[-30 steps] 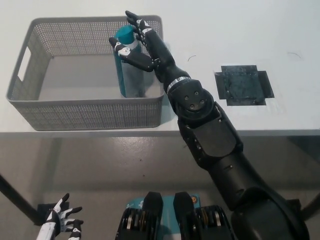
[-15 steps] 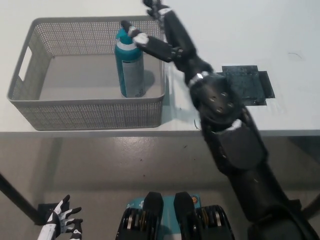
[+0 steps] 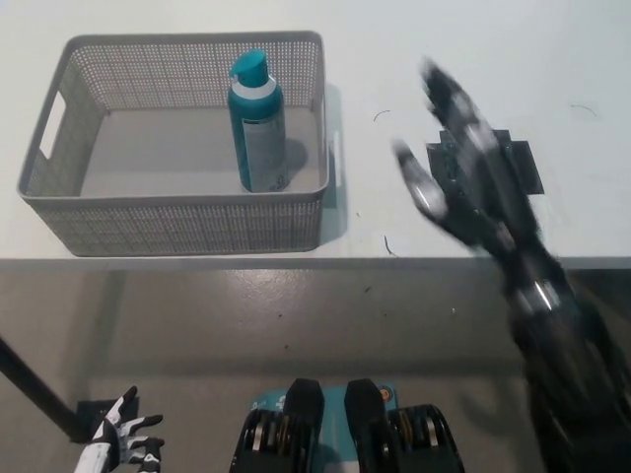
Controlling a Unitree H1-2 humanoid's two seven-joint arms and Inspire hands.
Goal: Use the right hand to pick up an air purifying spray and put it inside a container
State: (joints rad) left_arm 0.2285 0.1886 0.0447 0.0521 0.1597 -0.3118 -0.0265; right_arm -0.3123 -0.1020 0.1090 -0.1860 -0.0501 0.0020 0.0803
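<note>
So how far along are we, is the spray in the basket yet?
Looks done: the spray can stands upright inside the grey basket. The right hand is open, holding nothing, over the table right of the basket. The left hand rests low. Nothing visibly left.

Glossy black right hand [image 3: 463, 168] on a thick black segmented arm, motion-blurred, with pale silvery patches on the fingers. At the near left, small white left hand [image 3: 123, 441] with black joints and fingertips.
</note>
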